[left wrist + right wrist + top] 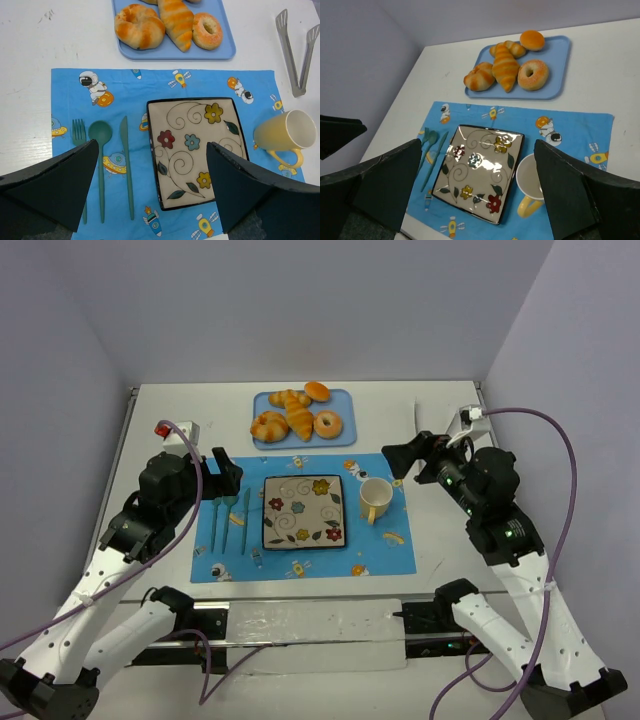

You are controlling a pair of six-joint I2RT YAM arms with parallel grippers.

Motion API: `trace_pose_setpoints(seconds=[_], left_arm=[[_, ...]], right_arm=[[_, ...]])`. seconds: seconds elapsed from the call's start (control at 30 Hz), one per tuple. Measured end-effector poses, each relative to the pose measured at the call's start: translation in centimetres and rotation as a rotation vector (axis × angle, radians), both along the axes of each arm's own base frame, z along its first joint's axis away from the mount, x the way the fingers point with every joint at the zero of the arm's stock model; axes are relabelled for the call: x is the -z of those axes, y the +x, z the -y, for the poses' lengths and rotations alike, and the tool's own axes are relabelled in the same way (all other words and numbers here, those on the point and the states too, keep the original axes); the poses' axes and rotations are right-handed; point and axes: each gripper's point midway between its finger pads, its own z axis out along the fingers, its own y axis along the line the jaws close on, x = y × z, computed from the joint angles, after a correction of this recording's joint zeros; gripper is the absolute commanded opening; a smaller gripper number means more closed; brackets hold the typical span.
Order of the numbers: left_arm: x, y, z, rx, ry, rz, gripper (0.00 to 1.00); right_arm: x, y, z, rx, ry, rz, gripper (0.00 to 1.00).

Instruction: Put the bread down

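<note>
The bread (299, 421) is a long golden-orange croissant lying on a blue tray (343, 432) at the back of the table. It also shows in the left wrist view (176, 19) and the right wrist view (505, 70). A square flowered plate (304, 511) lies empty on a blue placemat (390, 550), and shows in both wrist views (194, 150) (479, 170). My left gripper (226, 476) is open and empty above the cutlery left of the plate. My right gripper (402, 460) is open and empty above the mat's far right, aimed at the plate (478, 144).
The tray also holds a paler curved croissant (269, 426), a ring donut (327, 423) and a round bun (317, 391). A yellow cup (375, 500) stands right of the plate, teal cutlery (230, 515) left of it. Metal tongs (295, 50) lie beyond the cup.
</note>
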Motion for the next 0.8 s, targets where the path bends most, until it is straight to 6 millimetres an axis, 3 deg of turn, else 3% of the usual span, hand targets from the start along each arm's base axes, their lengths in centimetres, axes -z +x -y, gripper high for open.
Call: trace_pose_setpoints(seconds=[0.27, 0.5, 0.67, 0.8], left_arm=[[0.0, 0.0, 0.0, 0.001, -0.001, 0.0, 0.99], [0.2, 0.0, 0.0, 0.001, 0.002, -0.006, 0.99], [0.2, 0.0, 0.2, 0.009, -0.001, -0.008, 0.99], [0.2, -0.1, 0.4, 0.023, -0.006, -0.011, 0.99]], right_arm=[[0.9, 0.9, 1.1, 0.07, -0.034, -0.028, 1.0], [2.6, 4.0, 4.6, 0.297, -0.151, -0.12, 1.0], [5.6, 7.9, 7.0, 0.443, -0.252, -0.257, 1.0], [10.4, 11.4, 10.8, 0.561, -0.316, -0.427, 1.0]])
